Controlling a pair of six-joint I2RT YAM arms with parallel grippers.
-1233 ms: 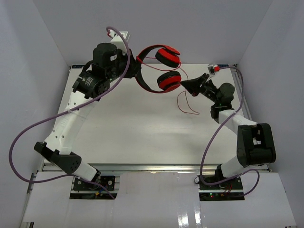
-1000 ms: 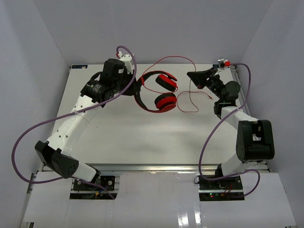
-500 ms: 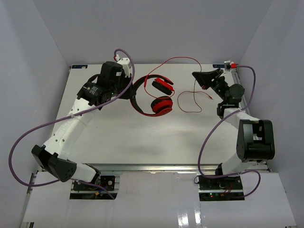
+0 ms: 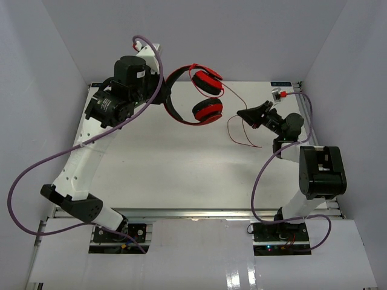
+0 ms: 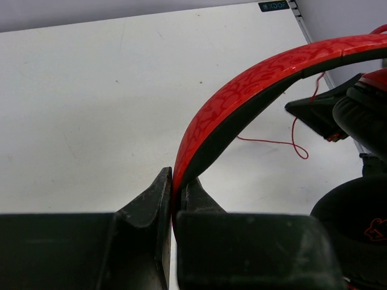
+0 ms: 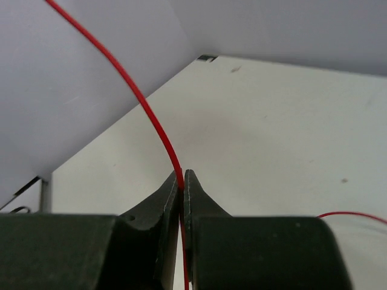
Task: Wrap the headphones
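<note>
One headphones (image 4: 207,110) (two cups (image 4: 207,79)): left fingers (image 5: 151,205) clamp the headband (image 5: 242,96), right fingers (image 6: 169,193) pinch its one cable (image 6: 139,99).

— Where does the cable (image 6: 142,103) end?
— Can't tell. It leaves the right wrist view at the top edge and runs on past the right fingertips to the bottom edge.
— And the headphones (image 5: 242,103)?
— In the left wrist view the right edge cuts off both cups (image 5: 354,211). From above, the left arm (image 4: 130,78) seems to hide where they are held.

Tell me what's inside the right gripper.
The thin red cable, pinched in the shut right gripper. Its run below the tips shows in the gap between the fingers.
</note>
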